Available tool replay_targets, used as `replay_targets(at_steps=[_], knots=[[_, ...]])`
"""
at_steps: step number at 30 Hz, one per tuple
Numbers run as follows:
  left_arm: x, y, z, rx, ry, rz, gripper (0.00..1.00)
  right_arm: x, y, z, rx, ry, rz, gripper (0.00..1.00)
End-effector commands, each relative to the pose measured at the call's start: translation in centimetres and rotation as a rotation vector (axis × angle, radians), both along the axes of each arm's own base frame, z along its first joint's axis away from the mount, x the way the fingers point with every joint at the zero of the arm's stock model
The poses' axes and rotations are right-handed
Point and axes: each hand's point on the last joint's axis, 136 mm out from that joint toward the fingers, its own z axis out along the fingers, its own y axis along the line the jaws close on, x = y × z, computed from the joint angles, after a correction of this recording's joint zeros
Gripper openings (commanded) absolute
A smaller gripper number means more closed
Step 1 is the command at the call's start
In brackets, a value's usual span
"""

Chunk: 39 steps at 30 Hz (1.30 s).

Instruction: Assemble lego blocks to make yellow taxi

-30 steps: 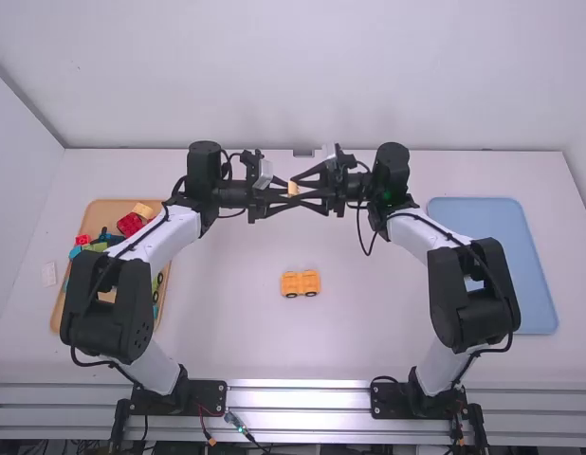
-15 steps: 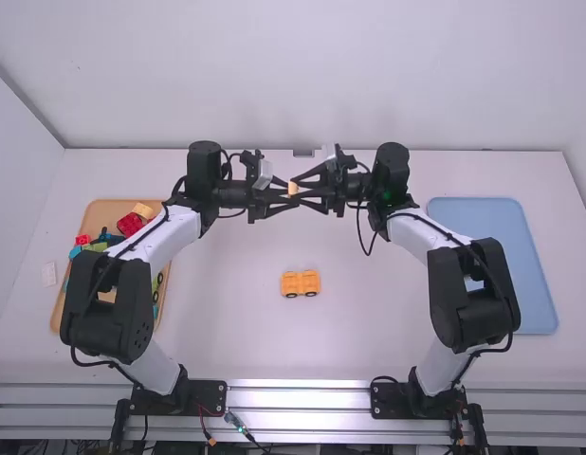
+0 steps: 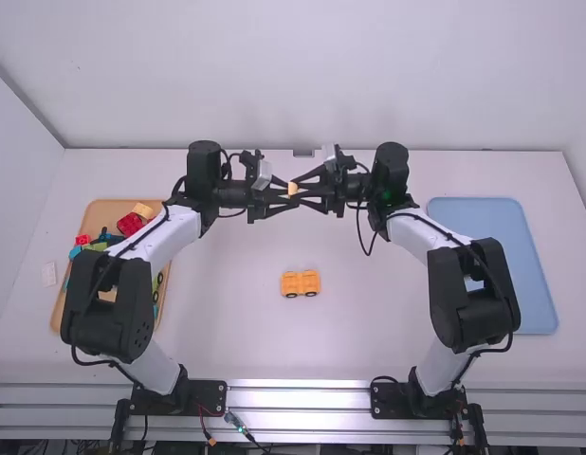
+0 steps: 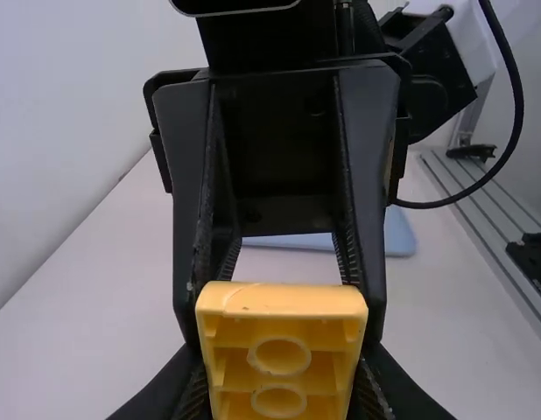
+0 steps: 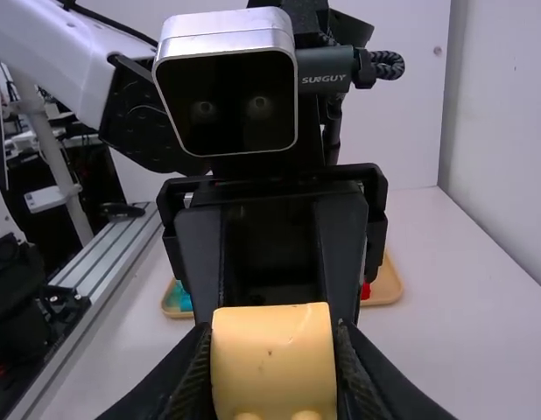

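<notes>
Brick (image 4: 284, 300): one, yellow, hollow underneath, up in the air between the two arms, with both grippers on it.
Left gripper (image 4: 282, 372): drawn in on the yellow brick, facing its hollow side.
Right gripper (image 5: 273, 372): drawn in on the same brick from across.
Handover: it looks like one; whichever hand gives should let go only after the other's grip is firm, then back off straight so the brick doesn't twist.
Later fit: I'd keep the hollow side clear to press down squarely on studs.
Car body (image 3: 301, 282): one, yellow, on the white table (image 3: 227, 332), with two black wheels (image 3: 291, 295) showing; probably the taxi's base.
Trays: two; a wooden tray (image 3: 113, 212) with mixed blocks, too covered to count, and a blue tray (image 3: 502, 246).
</notes>
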Motion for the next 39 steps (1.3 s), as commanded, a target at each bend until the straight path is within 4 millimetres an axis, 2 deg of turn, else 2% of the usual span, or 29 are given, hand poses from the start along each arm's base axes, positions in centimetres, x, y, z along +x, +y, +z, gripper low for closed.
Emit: replay_targets(at_steps=[1, 4, 5, 6, 7, 8, 10, 17, 19, 23, 25, 29, 34, 37, 39], knots=[[-0.5, -0.1, 0.1, -0.015, 0.005, -0.035, 0.13, 0.3, 0.3, 0.9, 0.008, -0.029, 0.0, 0.33], [-0.6, -0.3, 0.1, -0.015, 0.005, -0.04, 0.18, 0.3, 0.3, 0.9, 0.008, -0.029, 0.0, 0.33], [-0.6, -0.3, 0.1, -0.015, 0.005, -0.04, 0.21, 0.3, 0.3, 0.9, 0.008, -0.029, 0.0, 0.32], [-0.6, -0.3, 0.1, -0.016, 0.005, -0.04, 0.29, 0.3, 0.3, 0.9, 0.007, -0.029, 0.0, 0.31], [-0.6, -0.3, 0.1, -0.016, 0.005, -0.04, 0.3, 0.3, 0.3, 0.9, 0.007, -0.029, 0.0, 0.31], [-0.6, -0.2, 0.1, -0.016, 0.005, -0.039, 0.47, 0.3, 0.3, 0.9, 0.007, -0.028, -0.001, 0.31], [-0.6, -0.2, 0.1, -0.015, 0.004, -0.038, 0.99, 0.3, 0.3, 0.9, 0.007, -0.026, 0.0, 0.31], [-0.5, 0.2, -0.4, -0.007, 0.048, -0.022, 0.99, 0.7, 0.2, 1.0, 0.008, -0.015, -0.019, 0.31], [0.1, 0.5, -1.2, 0.019, 0.084, 0.025, 0.99, 1.6, -0.1, 1.0, 0.005, 0.016, -0.062, 0.31], [2.3, 1.9, -4.5, 0.142, 0.19, 0.214, 0.99, 4.0, -1.0, 0.1, -0.027, 0.085, -0.186, 0.28], [3.2, 3.0, -5.9, 0.205, 0.217, 0.298, 0.99, 5.4, -1.6, -1.3, -0.074, 0.129, -0.263, 0.27], [4.5, 4.9, -7.1, 0.257, 0.242, 0.399, 0.99, 7.1, -2.5, -4.2, -0.212, 0.2, -0.394, 0.22], [5.5, 6.9, -6.9, 0.248, 0.231, 0.448, 0.99, 7.3, -2.8, -6.5, -0.398, 0.248, -0.485, 0.14], [6.3, 8.5, -6.5, 0.232, 0.225, 0.492, 0.99, 6.7, -3.5, -8.4, -0.611, 0.274, -0.559, 0.08], [6.9, 9.6, -6.2, 0.224, 0.208, 0.519, 0.99, 5.6, -4.3, -9.9, -0.777, 0.307, -0.611, 0.04]])
